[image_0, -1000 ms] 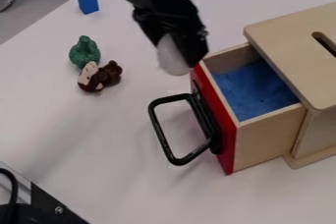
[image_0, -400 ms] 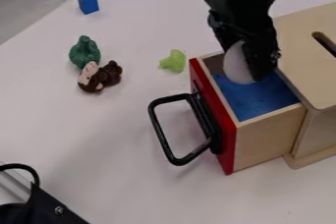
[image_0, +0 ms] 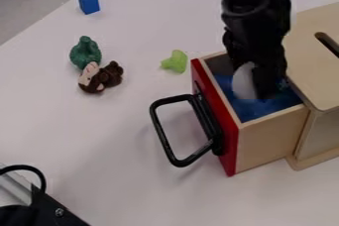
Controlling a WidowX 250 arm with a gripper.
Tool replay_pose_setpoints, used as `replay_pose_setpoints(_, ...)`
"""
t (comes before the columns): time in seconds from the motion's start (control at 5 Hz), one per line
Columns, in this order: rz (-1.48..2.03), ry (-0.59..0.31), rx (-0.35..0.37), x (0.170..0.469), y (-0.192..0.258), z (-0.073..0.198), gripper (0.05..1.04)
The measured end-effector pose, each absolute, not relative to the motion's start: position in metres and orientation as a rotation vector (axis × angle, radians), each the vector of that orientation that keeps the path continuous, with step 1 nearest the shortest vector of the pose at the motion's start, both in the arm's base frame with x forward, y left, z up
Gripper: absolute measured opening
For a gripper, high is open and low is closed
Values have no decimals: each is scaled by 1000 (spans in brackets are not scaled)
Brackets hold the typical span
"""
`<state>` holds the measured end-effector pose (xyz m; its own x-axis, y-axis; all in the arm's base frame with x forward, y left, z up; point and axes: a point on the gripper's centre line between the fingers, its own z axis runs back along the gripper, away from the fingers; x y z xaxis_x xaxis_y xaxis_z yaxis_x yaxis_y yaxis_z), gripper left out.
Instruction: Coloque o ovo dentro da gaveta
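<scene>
Across the white table [image_0: 99, 141], see a green figure [image_0: 86, 52] and a toy monkey [image_0: 100, 77] toward ten o'clock, a blue block [image_0: 88, 2] toward eleven, and a light-green piece [image_0: 175, 61] toward twelve. Toward three, find the wooden box [image_0: 305, 36], with the drawer [image_0: 271, 143] pulled out of it and a black handle [image_0: 159, 128] at the drawer's nine-o'clock side. Look within the drawer's walls for the pincer [image_0: 254, 88], closed on the white egg [image_0: 244, 81]. Cannot tell whether touching the blue lining [image_0: 265, 110] or just above it. Judge the task nearly done: past the rim with the egg, but without the release. Left to do, by the look of it: settle the egg, loosen the grip, then lift away empty.
</scene>
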<state>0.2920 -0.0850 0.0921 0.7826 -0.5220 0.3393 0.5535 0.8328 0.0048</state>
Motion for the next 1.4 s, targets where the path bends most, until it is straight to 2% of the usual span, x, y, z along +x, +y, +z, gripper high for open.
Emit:
replay_pose_setpoints(0.2,-579,-301,-94,293,-84,78,756)
replay_pose_setpoints(0.4,-582,-261,-87,294,-83,69,821)
replay_pose_setpoints(0.6,-585,-252,-73,295,-81,70,1005)
replay_pose_setpoints(0.8,-539,-218,-3,292,-74,68,1000)
replay_pose_setpoints(1.0,-526,-229,65,291,-75,80,1000)
replay_pose_setpoints(1.2,-546,-318,-7,284,-81,118,1000)
replay_pose_setpoints(1.4,-553,-370,-10,275,-76,145,1000)
